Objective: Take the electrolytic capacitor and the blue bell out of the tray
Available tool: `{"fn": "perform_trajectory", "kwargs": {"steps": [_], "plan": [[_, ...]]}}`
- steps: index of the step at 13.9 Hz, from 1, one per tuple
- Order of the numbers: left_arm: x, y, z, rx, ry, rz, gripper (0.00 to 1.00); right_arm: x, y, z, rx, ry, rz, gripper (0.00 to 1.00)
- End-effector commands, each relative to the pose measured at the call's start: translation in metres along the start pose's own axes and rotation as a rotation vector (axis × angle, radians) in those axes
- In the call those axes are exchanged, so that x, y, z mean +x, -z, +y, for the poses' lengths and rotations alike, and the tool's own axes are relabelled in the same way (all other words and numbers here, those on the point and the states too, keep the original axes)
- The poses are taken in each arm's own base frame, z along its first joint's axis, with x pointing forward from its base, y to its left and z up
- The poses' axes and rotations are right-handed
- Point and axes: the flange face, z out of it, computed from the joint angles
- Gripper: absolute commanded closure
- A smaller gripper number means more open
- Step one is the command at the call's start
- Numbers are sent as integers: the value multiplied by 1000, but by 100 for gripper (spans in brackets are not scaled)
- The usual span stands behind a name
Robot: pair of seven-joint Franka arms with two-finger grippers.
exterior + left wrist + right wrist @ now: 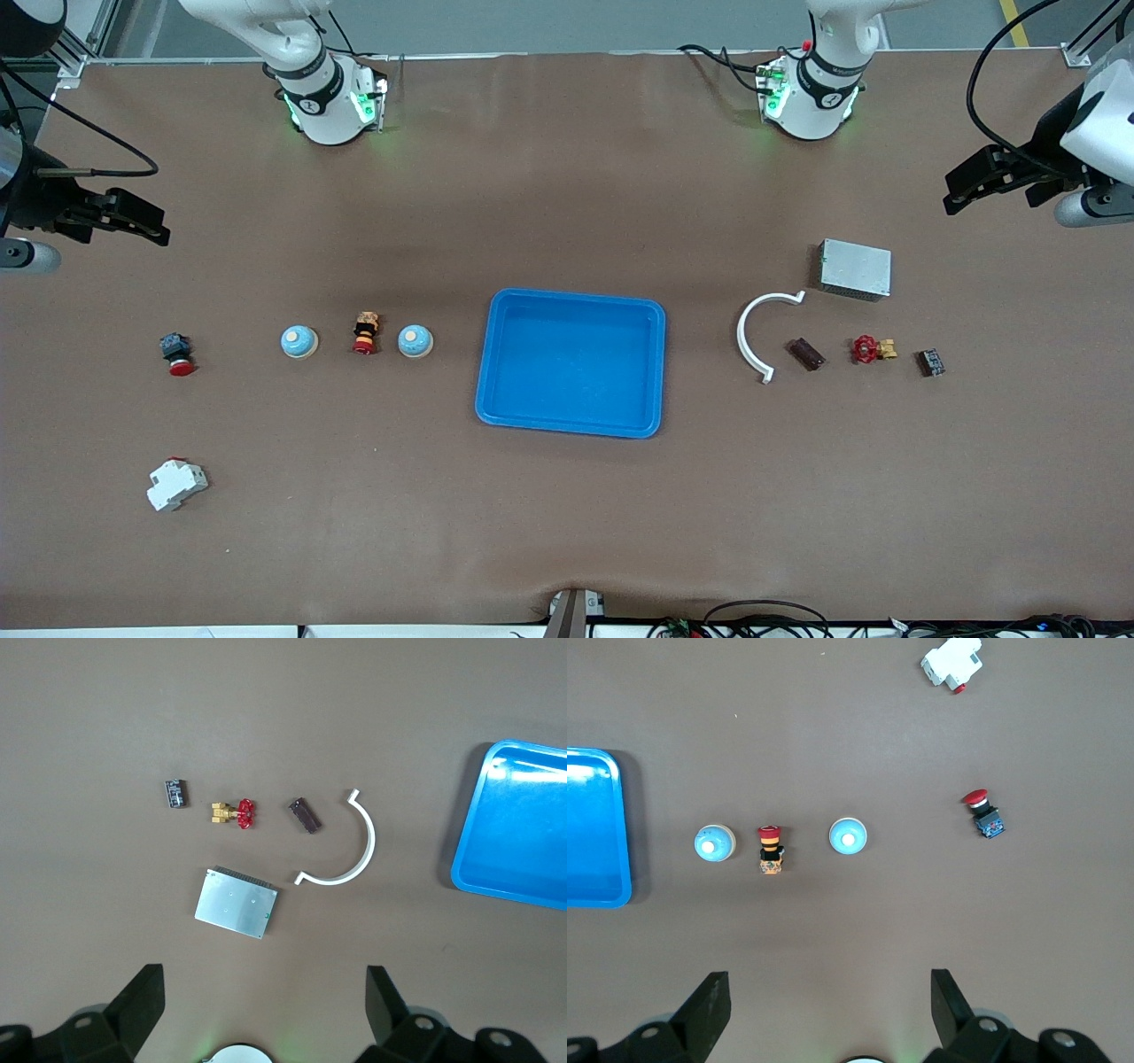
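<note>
Since the glossy blue plastic tray point(570, 363) sits empty mid-surface, any further reach risks disturbing parts already out. 2 domed blue bells point(415, 341) point(299, 342) lie toward the right arm's end, a dark boxy component point(807, 354) toward the left arm's. Both the left pincer point(961, 189) and the right pincer point(146, 225) wait at the surface's ends, wide open and empty.

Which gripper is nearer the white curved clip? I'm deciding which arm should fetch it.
Left. The left gripper hangs open over the table's left-arm end, nearer the white curved clip; the right gripper waits open over the right-arm end.
</note>
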Motion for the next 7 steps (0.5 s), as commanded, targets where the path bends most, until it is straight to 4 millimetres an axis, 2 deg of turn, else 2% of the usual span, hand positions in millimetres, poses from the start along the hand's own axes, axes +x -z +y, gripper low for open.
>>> {"fn": "perform_trajectory", "kwargs": {"steps": [1,3,6,7], "plan": [[-6,6,-2,21,6,9,0,-3,7,7,-16,-15,11,0],[-6,7,-7,21,-2,11,0,-2,12,8,-11,-18,26,0],[-8,4,-8,17,-4,2,0,-1,10,6,-2,-15,23,0],[-6,3,-14,16,5,0,0,-1,10,6,-1,-17,23,0]]}}
